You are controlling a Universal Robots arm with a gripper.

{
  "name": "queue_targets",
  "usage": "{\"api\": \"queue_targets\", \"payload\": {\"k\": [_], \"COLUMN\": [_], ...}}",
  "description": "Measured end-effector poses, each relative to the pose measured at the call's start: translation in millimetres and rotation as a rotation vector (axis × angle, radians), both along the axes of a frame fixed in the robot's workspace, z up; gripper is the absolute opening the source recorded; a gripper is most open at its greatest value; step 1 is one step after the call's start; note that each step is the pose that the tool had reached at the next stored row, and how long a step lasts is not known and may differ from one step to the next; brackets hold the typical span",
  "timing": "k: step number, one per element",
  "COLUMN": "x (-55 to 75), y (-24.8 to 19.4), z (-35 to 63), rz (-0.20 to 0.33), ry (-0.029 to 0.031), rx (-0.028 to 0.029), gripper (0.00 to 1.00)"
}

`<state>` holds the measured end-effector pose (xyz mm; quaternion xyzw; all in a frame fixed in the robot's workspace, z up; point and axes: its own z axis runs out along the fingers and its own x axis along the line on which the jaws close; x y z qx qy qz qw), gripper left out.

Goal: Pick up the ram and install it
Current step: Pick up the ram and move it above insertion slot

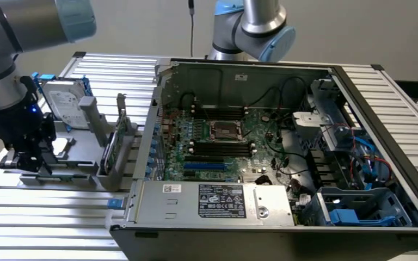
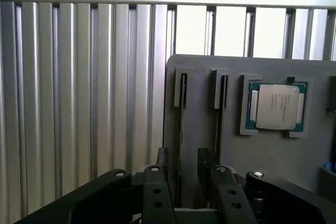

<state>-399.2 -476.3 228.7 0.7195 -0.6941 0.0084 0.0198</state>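
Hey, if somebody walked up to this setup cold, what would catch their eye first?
The big open computer case, motherboard bare, dominates the exterior view's right. At that view's left the robot arm hangs over a grey tray carrying a hard drive in a blue frame. In the wrist view the gripper has its fingers apart astride a narrow tray slot, a square silver processor chip seated nearby.

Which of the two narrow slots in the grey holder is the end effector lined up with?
The slot farther from the processor: it runs between the end effector's open fingers; the slot beside the processor lies just outside them.
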Motion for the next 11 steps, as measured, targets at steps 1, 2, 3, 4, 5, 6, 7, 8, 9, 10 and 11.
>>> {"api": "queue_targets", "payload": {"k": [1, 2, 3, 4, 5, 6, 7, 8, 9, 10, 11], "x": [0.0, 0.0, 0.0, -0.1, -0.1, -0.1, -0.1, -0.1, -0.1, -0.2, -0.2], "y": [0.0, 0.0, 0.0, 0.0, 0.0, 0.0, 0.0, 0.0, 0.0, 0.0, 0.0], "z": [-1.8, -3.7, -5.5, -7.2, -9.0, -10.8, -12.7, -14.4, -16.5, -18.2, -20.0], "rz": [0.004, 0.008, 0.010, 0.013, 0.015, 0.018, 0.020, 0.023, 0.025, 0.027, 0.028], "ry": [-0.0001, -0.0001, -0.0001, 0.0000, 0.0000, 0.0000, -0.0001, 0.0000, -0.0001, -0.0001, -0.0001], "rx": [0.0000, 0.0001, 0.0001, 0.0000, 0.0000, -0.0001, 0.0001, 0.0000, 0.0001, 0.0001, 0.0000], "gripper": [0.36, 0.36, 0.36, 0.36, 0.36, 0.36, 0.36, 0.36, 0.36, 0.36, 0.36]}}
